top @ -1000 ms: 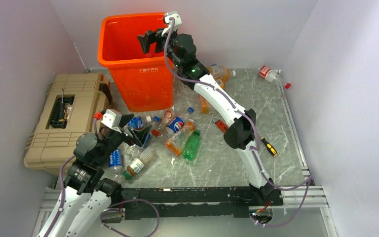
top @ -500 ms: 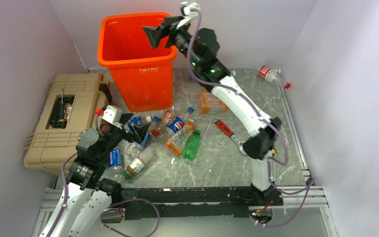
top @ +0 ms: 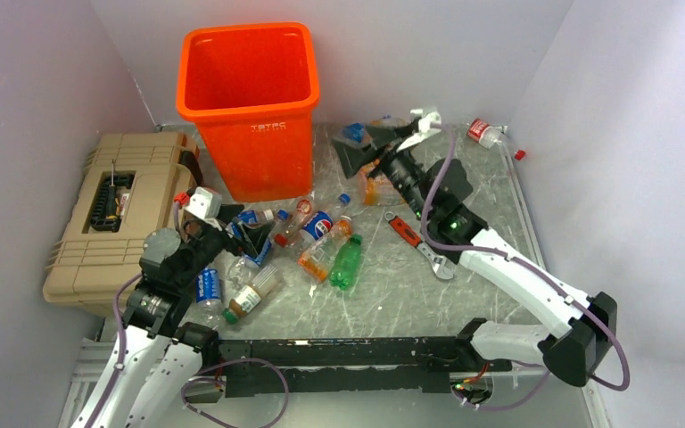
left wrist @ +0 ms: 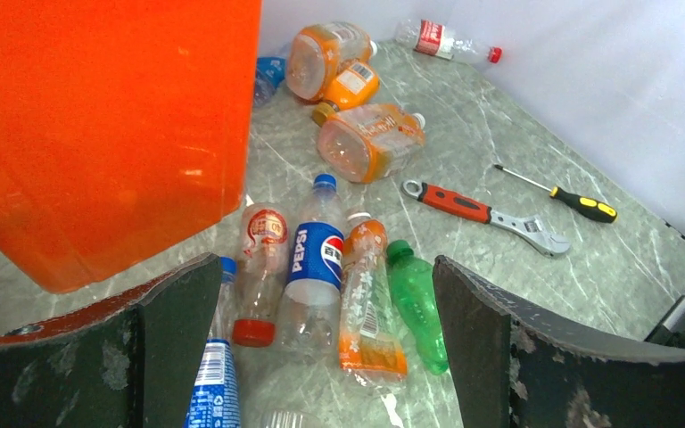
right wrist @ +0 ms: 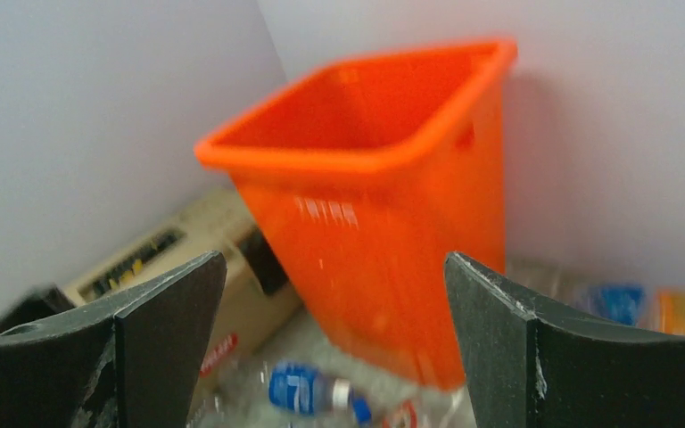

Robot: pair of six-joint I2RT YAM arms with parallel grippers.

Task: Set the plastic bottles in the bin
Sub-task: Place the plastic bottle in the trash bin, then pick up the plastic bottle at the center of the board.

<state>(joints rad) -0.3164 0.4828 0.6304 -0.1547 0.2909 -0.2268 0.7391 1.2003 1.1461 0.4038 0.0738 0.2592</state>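
The orange bin (top: 245, 98) stands at the back left and fills the right wrist view (right wrist: 383, 205). Several plastic bottles lie in front of it: a Pepsi bottle (left wrist: 315, 259), an orange one (left wrist: 367, 294) and a green one (left wrist: 415, 303). More orange bottles (top: 379, 189) lie right of the bin. A red-labelled clear bottle (top: 484, 132) is at the far right. My left gripper (top: 245, 234) hovers open and empty over the near cluster (left wrist: 323, 267). My right gripper (top: 367, 147) is open and empty, high beside the bin and facing it (right wrist: 334, 259).
A tan toolbox (top: 111, 218) sits left of the bin, close to my left arm. A red-handled wrench (left wrist: 486, 209) and a yellow-and-black screwdriver (left wrist: 557, 192) lie on the marble table right of the bottles. White walls close in on three sides.
My right arm has swung sideways from the bin's rim to high over the table right of the bin, jaws still open. The left arm has hardly moved.
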